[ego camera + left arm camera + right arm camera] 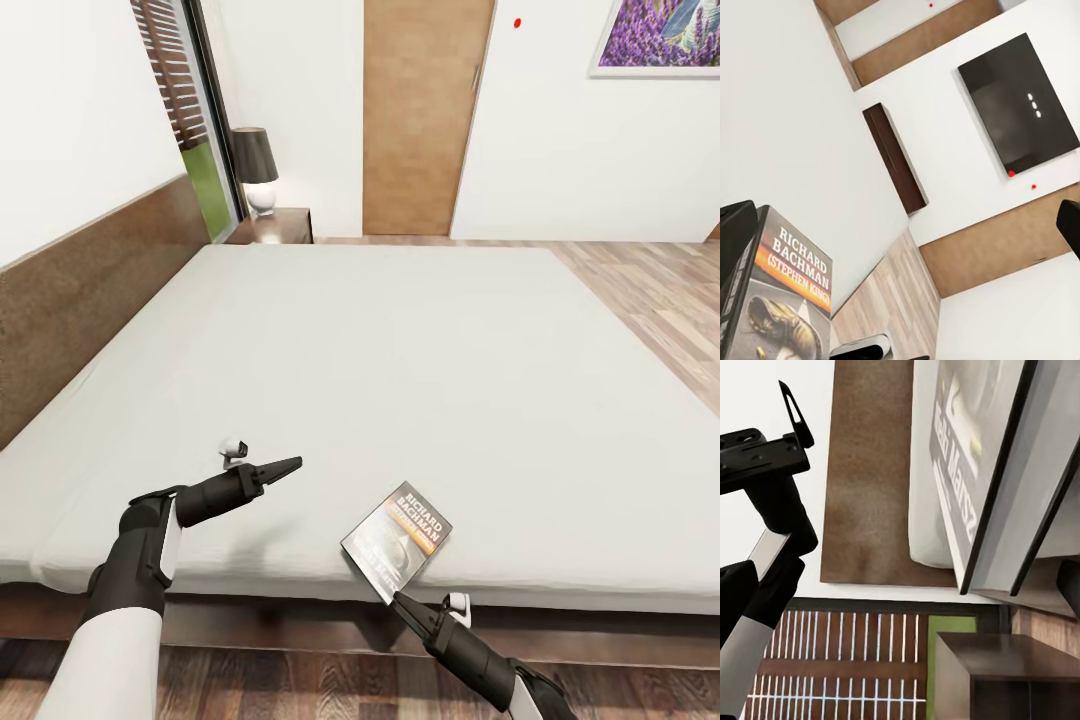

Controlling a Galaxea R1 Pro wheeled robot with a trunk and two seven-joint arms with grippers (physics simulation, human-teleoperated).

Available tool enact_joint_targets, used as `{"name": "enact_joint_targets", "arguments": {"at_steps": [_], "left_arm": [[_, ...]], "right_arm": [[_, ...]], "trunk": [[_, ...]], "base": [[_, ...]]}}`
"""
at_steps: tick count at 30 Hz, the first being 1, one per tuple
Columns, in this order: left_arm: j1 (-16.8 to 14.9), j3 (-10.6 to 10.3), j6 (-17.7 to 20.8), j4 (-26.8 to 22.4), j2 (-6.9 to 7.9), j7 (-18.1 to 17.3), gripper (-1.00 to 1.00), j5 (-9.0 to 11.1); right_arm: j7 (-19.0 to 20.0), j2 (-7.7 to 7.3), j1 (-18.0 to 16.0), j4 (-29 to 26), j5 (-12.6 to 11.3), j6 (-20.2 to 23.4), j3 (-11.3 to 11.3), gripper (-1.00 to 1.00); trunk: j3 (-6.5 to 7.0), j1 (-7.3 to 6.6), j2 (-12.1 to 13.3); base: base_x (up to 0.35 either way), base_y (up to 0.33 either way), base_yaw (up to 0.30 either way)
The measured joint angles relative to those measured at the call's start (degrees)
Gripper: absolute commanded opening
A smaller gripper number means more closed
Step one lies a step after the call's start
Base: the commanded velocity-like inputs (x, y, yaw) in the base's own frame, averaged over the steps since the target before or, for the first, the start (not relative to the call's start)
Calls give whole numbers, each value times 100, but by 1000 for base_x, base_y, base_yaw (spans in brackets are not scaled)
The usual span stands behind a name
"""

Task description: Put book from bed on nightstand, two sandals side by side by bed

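Bed [420, 360]: mattress reads as matt, smooth pale cloth with no visible weave; headboard [90, 275] is matt brown wood of mottled grain, frame darker wood. Book [397, 541]: thick hardback, cover with slight sheen, printed orange band. Floor [660, 290]: light wood planks, low gloss; nightstand [275, 226]: dark glossy wood; right pincer [396, 600] and left pincer [285, 466]: matt black plastic-looking fingers, arm shells smooth white.
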Motion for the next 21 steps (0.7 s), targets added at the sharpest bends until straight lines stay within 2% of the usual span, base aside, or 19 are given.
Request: {"name": "enact_joint_targets", "arguments": {"at_steps": [13, 21], "left_arm": [[0, 1, 0, -3, 0, -8, 100, 0], [0, 0, 0, -4, 0, -9, 100, 0]], "right_arm": [[0, 0, 0, 0, 0, -3, -2, 100], [0, 0, -1, 0, 0, -2, 0, 100]], "trunk": [[0, 0, 0], [-126, 154, -281]], "base": [[0, 0, 0], [0, 0, 0]]}}
